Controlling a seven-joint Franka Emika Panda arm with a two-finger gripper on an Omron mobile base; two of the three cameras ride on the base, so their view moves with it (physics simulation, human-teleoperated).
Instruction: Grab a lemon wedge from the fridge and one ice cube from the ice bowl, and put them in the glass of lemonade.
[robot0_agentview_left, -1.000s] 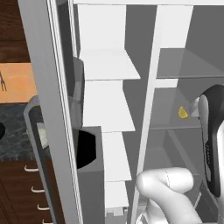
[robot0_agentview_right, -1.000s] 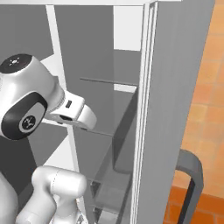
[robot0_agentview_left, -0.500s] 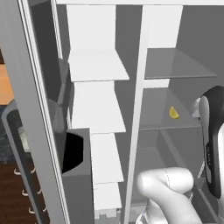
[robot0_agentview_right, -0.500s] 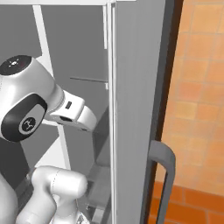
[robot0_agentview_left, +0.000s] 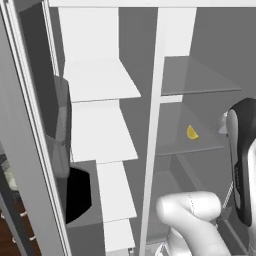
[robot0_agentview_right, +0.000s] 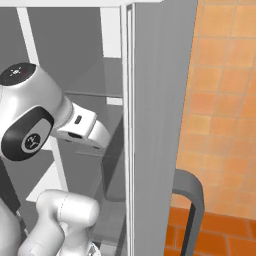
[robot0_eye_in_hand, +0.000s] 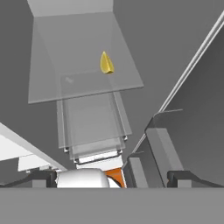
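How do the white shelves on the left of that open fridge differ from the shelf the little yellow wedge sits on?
The white shelves are opaque and bright, stepped one below another; the glass shelf under the lemon wedge is see-through and grey. The white shelves lie bare, while the glass shelf carries the wedge. They sit on opposite sides of the white upright divider. Both lie flat inside the fridge.

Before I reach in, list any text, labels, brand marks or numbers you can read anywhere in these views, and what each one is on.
None: no readable text, label, brand mark or number appears in any view.
The fridge shelves and walls are plain grey and white.
The lemon wedge is unmarked.
The small pale marks on the arm's dark joint cap are too small to read.
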